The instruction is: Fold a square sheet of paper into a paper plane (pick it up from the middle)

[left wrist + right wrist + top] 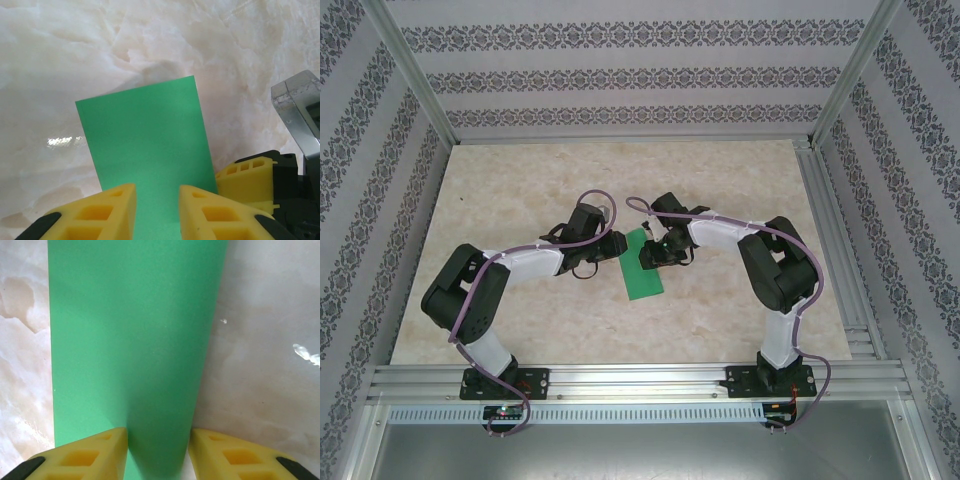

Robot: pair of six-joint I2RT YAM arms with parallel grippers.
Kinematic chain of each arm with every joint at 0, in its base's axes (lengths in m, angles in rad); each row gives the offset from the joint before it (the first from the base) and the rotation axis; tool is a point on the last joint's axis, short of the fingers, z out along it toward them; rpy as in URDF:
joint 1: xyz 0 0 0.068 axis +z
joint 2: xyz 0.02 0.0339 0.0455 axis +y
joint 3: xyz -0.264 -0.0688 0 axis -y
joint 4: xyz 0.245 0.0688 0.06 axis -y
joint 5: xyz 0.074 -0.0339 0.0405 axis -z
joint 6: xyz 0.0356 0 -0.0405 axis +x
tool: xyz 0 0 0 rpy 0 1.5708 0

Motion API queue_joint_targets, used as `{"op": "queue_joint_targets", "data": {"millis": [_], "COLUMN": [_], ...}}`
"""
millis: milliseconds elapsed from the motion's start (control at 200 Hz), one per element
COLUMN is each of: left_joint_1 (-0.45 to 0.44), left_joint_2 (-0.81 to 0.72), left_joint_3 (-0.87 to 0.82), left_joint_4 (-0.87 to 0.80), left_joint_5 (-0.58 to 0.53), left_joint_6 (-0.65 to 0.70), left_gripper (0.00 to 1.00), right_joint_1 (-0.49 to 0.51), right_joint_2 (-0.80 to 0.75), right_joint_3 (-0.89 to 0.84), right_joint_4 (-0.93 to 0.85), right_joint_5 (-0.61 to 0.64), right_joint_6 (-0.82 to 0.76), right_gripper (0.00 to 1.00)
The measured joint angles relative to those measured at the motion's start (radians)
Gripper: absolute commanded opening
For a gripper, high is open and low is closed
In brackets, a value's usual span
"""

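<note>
The folded green sheet of paper [643, 266] lies flat on the marble surface [520, 190]. The left pincer [156, 190] and the right pincer [157, 432] are each half open, with the paper under the gap between the fingers.

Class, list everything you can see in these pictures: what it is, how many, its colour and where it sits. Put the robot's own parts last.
Paper: one, bright green, a narrow rectangle lying mid-table between the two grippers.
Table: one, cream marble pattern, under everything.
Walls: three, white with grey patterned stripes, at left, back and right.
Frame: one, silver metal, around the table edges.
Cables: two, purple, one along each arm.
Arms: two, black and white, bolted to the near rail.
Left gripper: one, yellow fingers, apart over the paper.
Right gripper: one, yellow fingers, apart over the paper.
</note>
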Motion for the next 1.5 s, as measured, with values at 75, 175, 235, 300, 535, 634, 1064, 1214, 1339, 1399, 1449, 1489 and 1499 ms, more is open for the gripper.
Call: {"op": "queue_joint_targets", "data": {"millis": [75, 175, 235, 300, 535, 634, 1064, 1214, 1339, 1399, 1449, 1489, 1499], "left_joint_1": [0.000, 0.000, 0.000, 0.000, -0.002, -0.007, -0.026, -0.026, -0.026, -0.026, -0.026, -0.026, -0.026], "left_joint_2": [0.004, 0.019, 0.032, 0.043, 0.090, 0.108, 0.127, 0.127, 0.127, 0.127, 0.127, 0.127, 0.127], "left_joint_3": [0.000, 0.000, 0.000, 0.000, 0.001, 0.002, 0.031, 0.031, 0.031, 0.031, 0.031, 0.031, 0.031], "left_joint_4": [0.000, 0.000, 0.001, 0.001, 0.001, 0.001, 0.000, 0.000, 0.000, 0.000, 0.000, 0.000, 0.000], "left_joint_5": [0.012, 0.028, 0.043, 0.055, 0.101, 0.114, 0.126, 0.126, 0.126, 0.126, 0.126, 0.126, 0.126], "left_joint_6": [0.000, 0.000, 0.000, 0.000, 0.000, 0.000, 0.004, 0.005, 0.005, 0.005, 0.005, 0.005, 0.005], "left_gripper": [0.27, 0.25, 0.24, 0.23, 0.20, 0.20, 0.19, 0.20, 0.20, 0.20, 0.19, 0.19, 0.20], "right_joint_1": [0.000, 0.000, 0.000, 0.000, 0.000, 0.000, 0.000, 0.000, 0.000, 0.000, 0.000, 0.000, 0.000], "right_joint_2": [0.001, 0.001, 0.002, 0.003, 0.009, 0.010, 0.011, 0.011, 0.011, 0.011, 0.011, 0.011, 0.011], "right_joint_3": [0.002, 0.002, 0.002, 0.003, 0.012, 0.014, 0.014, 0.014, 0.014, 0.014, 0.014, 0.014, 0.014], "right_joint_4": [-0.003, -0.003, -0.003, -0.005, -0.014, -0.017, -0.018, -0.018, -0.018, -0.018, -0.018, -0.018, -0.018], "right_joint_5": [0.000, 0.000, 0.000, 0.000, 0.001, 0.001, 0.001, 0.001, 0.001, 0.001, 0.001, 0.001, 0.001], "right_joint_6": [0.000, 0.000, 0.000, 0.000, 0.000, 0.000, 0.000, 0.000, 0.000, 0.000, 0.000, 0.000, 0.000], "right_gripper": [0.40, 0.40, 0.40, 0.40, 0.40, 0.40, 0.41, 0.42, 0.42, 0.42, 0.42, 0.42, 0.42]}}
